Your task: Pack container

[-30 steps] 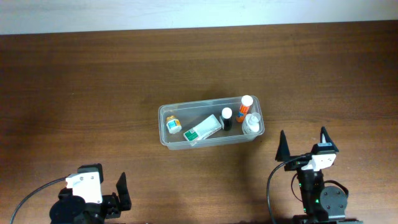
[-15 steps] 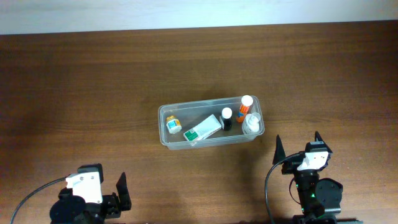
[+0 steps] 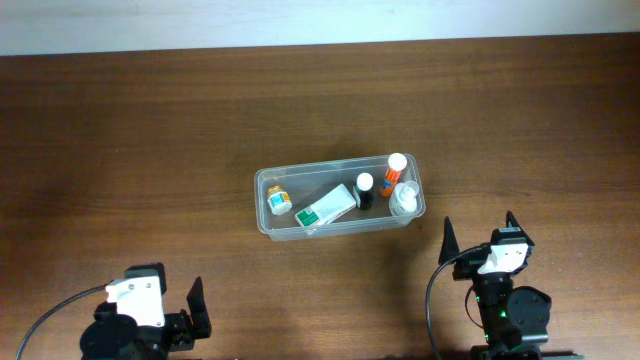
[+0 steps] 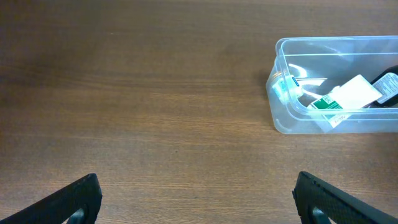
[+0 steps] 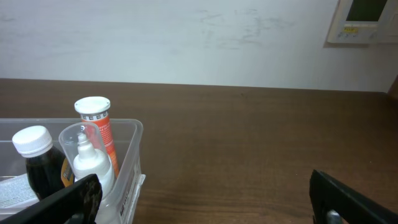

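Note:
The clear plastic container (image 3: pixel 262 220) sits in the middle of the brown table. In it are an orange tube with a white cap (image 3: pixel 396 172), a small dark bottle (image 3: pixel 364 190), a white bottle (image 3: pixel 403 198), a white and green box (image 3: pixel 327 208) and a small jar (image 3: pixel 278 199). The container also shows in the left wrist view (image 4: pixel 283 118) and the right wrist view (image 5: pixel 127 168). My left gripper (image 3: pixel 196 300) is open and empty at the front left. My right gripper (image 3: pixel 480 238) is open and empty, just front right of the container.
A pale wall runs along the table's far edge (image 3: pixel 320 25). A wall-mounted panel (image 5: pixel 364 22) shows in the right wrist view. Bare wood (image 4: pixel 155 112) lies in front of the left gripper.
My right gripper lowered a little between the earliest frame and half a second ago. Since then nothing has moved. The left arm stays still.

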